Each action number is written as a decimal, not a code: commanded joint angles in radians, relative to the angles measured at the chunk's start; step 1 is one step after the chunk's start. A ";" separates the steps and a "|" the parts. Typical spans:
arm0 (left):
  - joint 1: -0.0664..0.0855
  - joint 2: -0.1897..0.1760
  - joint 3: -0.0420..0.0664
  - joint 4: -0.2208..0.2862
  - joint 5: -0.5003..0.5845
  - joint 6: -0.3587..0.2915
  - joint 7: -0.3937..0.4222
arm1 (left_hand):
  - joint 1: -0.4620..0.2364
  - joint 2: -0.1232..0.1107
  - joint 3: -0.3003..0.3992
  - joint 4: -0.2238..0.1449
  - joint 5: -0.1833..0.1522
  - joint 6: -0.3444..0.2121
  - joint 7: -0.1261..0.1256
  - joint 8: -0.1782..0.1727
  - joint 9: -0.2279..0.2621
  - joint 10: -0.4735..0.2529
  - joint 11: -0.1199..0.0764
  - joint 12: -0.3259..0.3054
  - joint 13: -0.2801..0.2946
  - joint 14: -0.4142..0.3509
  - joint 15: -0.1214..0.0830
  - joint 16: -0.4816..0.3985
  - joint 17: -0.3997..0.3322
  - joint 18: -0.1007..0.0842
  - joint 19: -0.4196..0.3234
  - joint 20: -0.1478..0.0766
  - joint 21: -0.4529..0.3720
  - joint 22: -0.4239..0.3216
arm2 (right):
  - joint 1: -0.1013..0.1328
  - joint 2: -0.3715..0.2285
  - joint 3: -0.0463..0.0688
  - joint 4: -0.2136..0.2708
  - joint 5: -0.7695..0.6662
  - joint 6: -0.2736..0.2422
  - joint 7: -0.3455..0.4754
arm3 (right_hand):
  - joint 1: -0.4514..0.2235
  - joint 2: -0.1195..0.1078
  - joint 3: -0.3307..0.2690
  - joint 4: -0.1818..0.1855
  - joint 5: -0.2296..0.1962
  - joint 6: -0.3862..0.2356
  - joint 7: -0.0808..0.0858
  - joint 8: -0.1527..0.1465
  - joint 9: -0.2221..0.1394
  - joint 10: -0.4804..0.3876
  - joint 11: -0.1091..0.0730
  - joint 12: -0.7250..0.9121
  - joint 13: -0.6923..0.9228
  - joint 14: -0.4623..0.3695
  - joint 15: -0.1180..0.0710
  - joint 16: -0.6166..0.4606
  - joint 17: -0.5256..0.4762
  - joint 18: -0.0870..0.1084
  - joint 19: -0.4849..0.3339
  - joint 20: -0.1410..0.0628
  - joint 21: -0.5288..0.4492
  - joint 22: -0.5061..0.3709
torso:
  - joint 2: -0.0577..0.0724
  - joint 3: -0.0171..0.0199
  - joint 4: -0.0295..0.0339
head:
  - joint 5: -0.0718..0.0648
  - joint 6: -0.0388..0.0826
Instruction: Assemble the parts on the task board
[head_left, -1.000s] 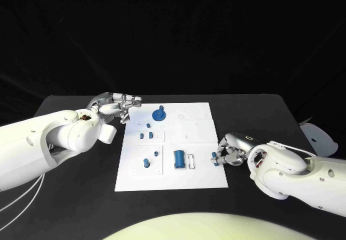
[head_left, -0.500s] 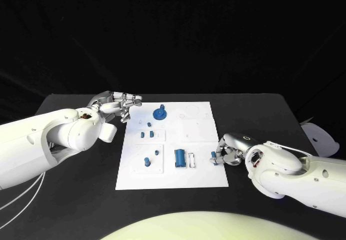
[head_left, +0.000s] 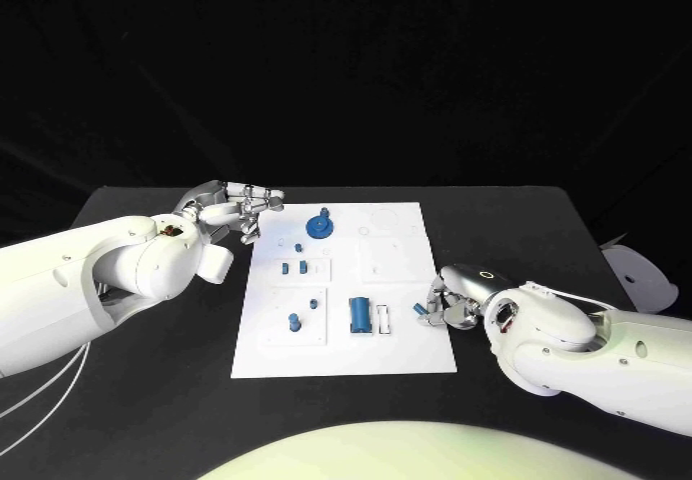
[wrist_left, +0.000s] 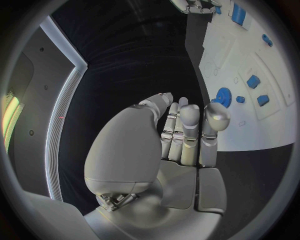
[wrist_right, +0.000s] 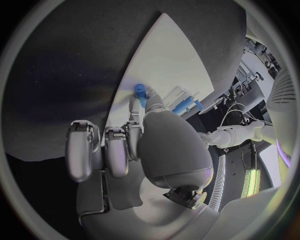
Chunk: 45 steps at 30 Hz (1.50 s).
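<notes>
Two bulky arms in glossy white shells, rounded housings at the wrists; thin pale cables trail under the left arm at lower left of the head view. Left hand (head_left: 238, 208) and right hand (head_left: 450, 304): silver metal, segmented fingers, smooth domed grey backs. Small lit ring on the back of the right hand.

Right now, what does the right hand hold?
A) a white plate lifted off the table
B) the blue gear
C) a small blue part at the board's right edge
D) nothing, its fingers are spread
C: the right hand pinches a small blue part in its fingertips, at the right edge of the board; the head view shows it there too.
</notes>
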 joint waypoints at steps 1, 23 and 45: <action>0.001 0.002 0.001 0.004 0.003 0.018 0.006 | -0.001 0.001 -0.001 0.001 0.006 -0.007 0.000 0.003 -0.001 -0.009 -0.001 0.003 0.001 -0.001 0.007 0.007 0.000 0.009 0.002 0.003 -0.005 -0.001 | -0.008 0.007 -0.006 -0.006 -0.051 0.081 -0.026 | 0.081 0.044 0.038 0.001 -0.053 -0.002 0.003 0.001 0.001 0.007 -0.011 -0.008 -0.027 0.087 -0.007 -0.003 0.186 -0.009 0.037 -0.008 -0.007 0.215 | -0.001 -0.0014 0.0003 | -0.001 -0.002; 0.001 0.006 0.001 0.002 0.000 0.017 0.007 | -0.001 0.001 -0.001 0.001 0.006 -0.007 0.000 0.003 -0.001 -0.009 -0.001 0.003 0.001 -0.001 0.007 0.007 0.000 0.009 0.002 0.003 -0.005 -0.001 | -0.010 0.030 -0.006 -0.014 -0.064 0.133 -0.050 | 0.090 -0.038 0.236 0.039 0.007 -0.020 0.033 -0.080 -0.058 -0.020 0.012 -0.080 -0.067 0.079 0.011 -0.024 0.155 -0.001 0.021 0.010 -0.052 0.204 | -0.002 -0.0005 0.0020 | 0.002 0.002; 0.001 0.011 0.000 -0.001 -0.001 0.016 0.007 | -0.001 0.001 -0.001 0.002 0.006 -0.008 0.001 0.004 -0.001 -0.011 -0.001 0.004 0.001 0.000 0.007 0.008 0.002 0.010 0.002 0.003 -0.006 -0.001 | 0.019 0.017 -0.005 0.052 0.189 -0.108 0.023 | 0.053 -0.097 0.503 0.016 0.057 0.003 0.030 -0.085 -0.065 -0.009 0.010 -0.071 -0.056 0.082 0.009 -0.017 0.169 -0.003 0.026 0.009 -0.042 0.207 | 0.000 -0.0010 0.0029 | -0.001 0.005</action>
